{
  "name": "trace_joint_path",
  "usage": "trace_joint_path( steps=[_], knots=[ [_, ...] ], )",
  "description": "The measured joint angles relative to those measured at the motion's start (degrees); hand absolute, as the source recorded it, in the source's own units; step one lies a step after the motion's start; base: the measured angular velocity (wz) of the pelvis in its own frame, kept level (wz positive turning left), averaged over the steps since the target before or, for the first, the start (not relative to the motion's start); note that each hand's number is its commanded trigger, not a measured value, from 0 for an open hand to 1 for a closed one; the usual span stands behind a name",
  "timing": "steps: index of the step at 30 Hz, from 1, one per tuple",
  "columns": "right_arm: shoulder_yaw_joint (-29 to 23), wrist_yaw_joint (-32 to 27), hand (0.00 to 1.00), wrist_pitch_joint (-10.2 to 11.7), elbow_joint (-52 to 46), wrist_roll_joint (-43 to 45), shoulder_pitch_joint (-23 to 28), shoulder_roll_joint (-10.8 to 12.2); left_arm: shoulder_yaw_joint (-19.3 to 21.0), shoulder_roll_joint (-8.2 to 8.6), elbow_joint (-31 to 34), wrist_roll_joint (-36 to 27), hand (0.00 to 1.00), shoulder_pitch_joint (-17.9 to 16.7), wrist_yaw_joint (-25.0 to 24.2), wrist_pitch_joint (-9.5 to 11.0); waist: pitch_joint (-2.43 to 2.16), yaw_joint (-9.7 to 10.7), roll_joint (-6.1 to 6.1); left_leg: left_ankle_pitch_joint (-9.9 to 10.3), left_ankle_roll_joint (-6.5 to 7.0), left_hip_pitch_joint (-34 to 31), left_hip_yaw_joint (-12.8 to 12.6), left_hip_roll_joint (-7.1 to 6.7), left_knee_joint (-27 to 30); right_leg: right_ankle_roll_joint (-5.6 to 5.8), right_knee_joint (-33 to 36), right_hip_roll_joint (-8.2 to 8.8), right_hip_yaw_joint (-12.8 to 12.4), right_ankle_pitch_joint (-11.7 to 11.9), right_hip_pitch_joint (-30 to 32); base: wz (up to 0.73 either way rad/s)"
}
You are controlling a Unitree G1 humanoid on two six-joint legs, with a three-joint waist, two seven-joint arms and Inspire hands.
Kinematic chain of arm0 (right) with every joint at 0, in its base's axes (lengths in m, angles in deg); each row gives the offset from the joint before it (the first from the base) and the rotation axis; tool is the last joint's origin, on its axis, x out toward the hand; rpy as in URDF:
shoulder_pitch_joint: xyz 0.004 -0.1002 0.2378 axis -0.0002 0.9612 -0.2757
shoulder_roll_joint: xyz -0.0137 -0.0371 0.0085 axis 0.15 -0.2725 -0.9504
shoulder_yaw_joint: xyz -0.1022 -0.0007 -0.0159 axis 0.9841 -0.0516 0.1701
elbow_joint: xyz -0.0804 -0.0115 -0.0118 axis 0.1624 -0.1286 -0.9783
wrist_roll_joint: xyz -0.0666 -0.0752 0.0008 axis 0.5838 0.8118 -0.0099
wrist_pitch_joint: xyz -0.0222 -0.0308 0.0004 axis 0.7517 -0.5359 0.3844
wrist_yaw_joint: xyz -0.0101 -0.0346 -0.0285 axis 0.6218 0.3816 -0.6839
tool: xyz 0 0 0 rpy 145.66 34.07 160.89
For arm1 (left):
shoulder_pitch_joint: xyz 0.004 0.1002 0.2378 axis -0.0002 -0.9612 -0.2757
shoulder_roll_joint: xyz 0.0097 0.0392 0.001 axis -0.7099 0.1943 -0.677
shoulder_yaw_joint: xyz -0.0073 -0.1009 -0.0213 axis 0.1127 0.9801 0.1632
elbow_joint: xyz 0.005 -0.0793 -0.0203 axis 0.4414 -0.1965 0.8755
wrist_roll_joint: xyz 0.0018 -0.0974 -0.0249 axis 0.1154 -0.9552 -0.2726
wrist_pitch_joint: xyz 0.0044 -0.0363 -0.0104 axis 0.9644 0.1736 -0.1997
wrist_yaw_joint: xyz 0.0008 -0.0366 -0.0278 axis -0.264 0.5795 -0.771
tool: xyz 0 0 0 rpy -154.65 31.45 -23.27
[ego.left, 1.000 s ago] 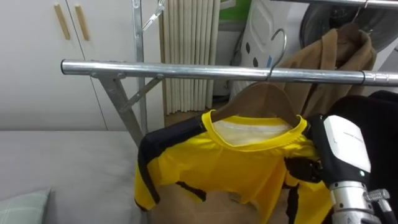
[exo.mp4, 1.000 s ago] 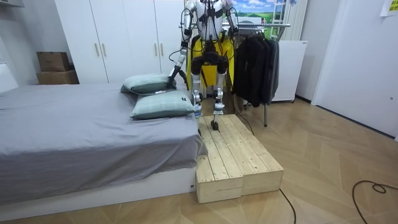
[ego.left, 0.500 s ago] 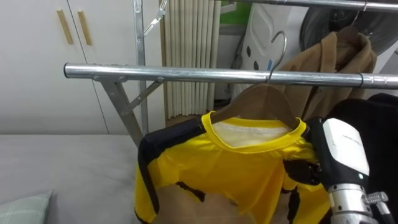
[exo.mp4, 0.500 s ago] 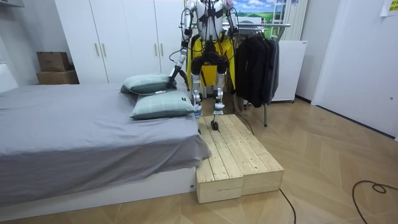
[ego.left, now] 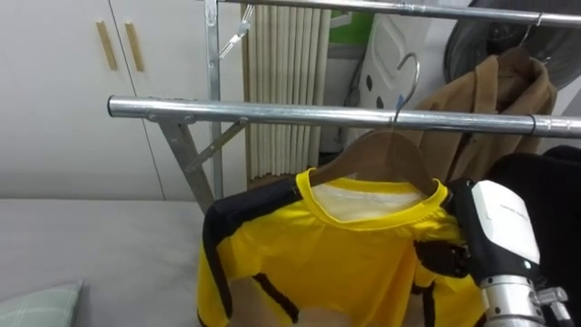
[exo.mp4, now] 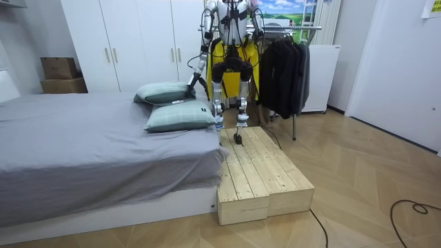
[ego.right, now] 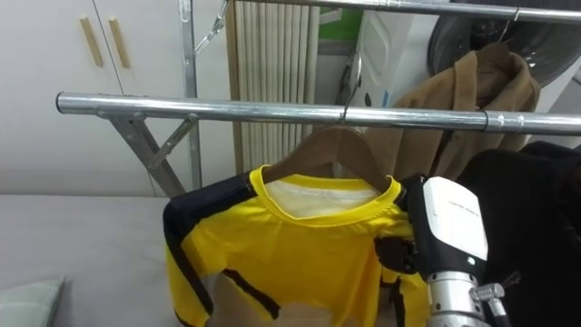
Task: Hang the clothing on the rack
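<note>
Yellow jersey with black sleeves [ego.left: 336, 263] hangs on a wooden hanger [ego.left: 386, 150] hooked over the silver metal rail [ego.left: 272, 113] | right hand [ego.left: 497, 225] at the jersey's right shoulder, gripper shut | left hand [exo.mp4: 191, 81] low, near a grey-green pillow [exo.mp4: 165, 92], state cannot be told

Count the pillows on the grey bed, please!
2. One pale green pillow lies at the grey bed's edge by the wooden platform; the other pillow lies behind it, nearer the metal clothes rack.
</note>
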State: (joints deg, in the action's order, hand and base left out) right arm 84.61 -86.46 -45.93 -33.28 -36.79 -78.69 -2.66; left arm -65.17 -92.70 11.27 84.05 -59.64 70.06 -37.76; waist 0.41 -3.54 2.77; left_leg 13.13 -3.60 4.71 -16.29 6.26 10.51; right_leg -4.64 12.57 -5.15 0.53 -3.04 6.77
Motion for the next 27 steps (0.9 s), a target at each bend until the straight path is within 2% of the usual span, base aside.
trace_joint_path(
  steps=[7,10,15,27],
  knots=[
    [0.1,0.8,1.0,3.7,7.5,-5.7,-0.2,-0.1,0.4,-0.01,0.0,2.0,0.0,0.0,-0.1,0.2,0.08,0.3,0.09,0.0,-0.01,0.6,1.3,-0.13,0.1,0.18,0.1,0.33,1.0,-0.8,-0.9,0.09],
    [0.2,2.2,1.0,3.3,11.1,-6.3,-0.2,-0.1,0.3,-0.02,0.0,2.0,0.0,0.0,-0.1,0.7,0.14,0.2,0.2,-0.1,-0.09,0.6,1.3,-0.15,0.1,0.49,0.1,0.57,1.0,-1.1,-0.8,0.0],
    [0.2,1.9,1.0,3.8,11.9,-6.9,-0.5,-0.1,0.3,-0.16,0.5,2.0,0.0,-0.1,-0.1,0.8,0.19,0.2,0.24,-0.2,-0.22,0.3,1.7,-0.08,0.2,0.47,0.0,0.57,1.2,-1.0,-0.8,0.02],
    [0.4,0.5,1.0,7.1,18.5,-9.1,-3.1,0.0,0.3,-0.28,1.2,3.3,0.0,-0.2,0.5,0.8,0.34,-0.6,0.72,-0.4,-0.32,0.0,2.3,-0.06,0.4,0.1,0.0,0.27,1.4,-0.8,-0.8,0.01]
  ],
)
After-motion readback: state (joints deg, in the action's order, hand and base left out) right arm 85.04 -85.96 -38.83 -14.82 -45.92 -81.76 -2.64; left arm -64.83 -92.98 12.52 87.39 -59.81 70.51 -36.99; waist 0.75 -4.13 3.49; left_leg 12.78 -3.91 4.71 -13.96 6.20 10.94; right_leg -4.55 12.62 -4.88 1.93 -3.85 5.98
